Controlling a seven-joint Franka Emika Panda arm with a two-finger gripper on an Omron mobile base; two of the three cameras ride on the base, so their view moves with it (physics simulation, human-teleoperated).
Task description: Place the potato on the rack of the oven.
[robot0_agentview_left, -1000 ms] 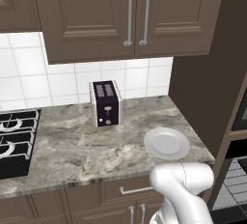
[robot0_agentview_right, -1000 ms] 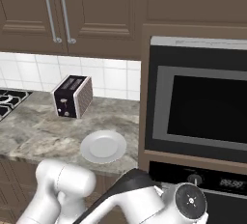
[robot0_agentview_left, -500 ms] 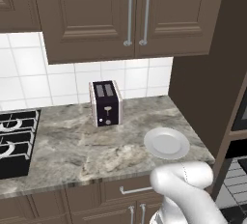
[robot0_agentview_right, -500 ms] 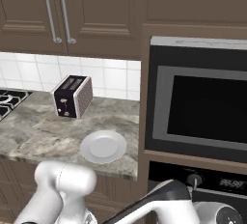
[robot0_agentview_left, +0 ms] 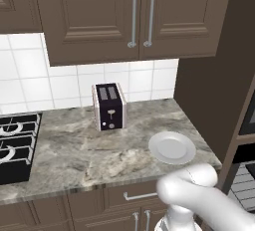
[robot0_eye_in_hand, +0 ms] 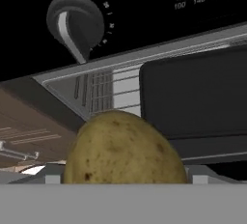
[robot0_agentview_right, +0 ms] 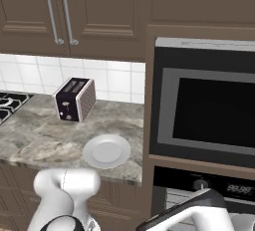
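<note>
1. Above the potato [robot0_eye_in_hand: 125,148] in the hand view: black oven [robot0_eye_in_hand: 144,20] control panel, grey knob [robot0_eye_in_hand: 75,22] with white marks "OFF", "10", "20" round it, and a digital readout at top right over small numbers "100", "140", "160".
2. Top left edge of that panel: cut-off white lettering, unreadable.
3. Potato low and central in the hand view, close to the camera, hiding the finger tips; metal edges showing at either side of it. Cannot tell from this whether fingers are clamped on it or merely behind it.
4. Beyond the potato: grey wire rack [robot0_eye_in_hand: 108,90] inside the oven opening, and a dark panel to the right of it.
5. On the counter [robot0_agentview_left: 74,155], well apart from the hand: black-and-silver toaster [robot0_agentview_left: 109,106], white plate [robot0_agentview_left: 172,148], stove burners [robot0_agentview_left: 15,143] at far left.
6. Right base view: dark wall oven [robot0_agentview_right: 209,110] right of the counter, white arm [robot0_agentview_right: 199,217] reaching low beneath it.
</note>
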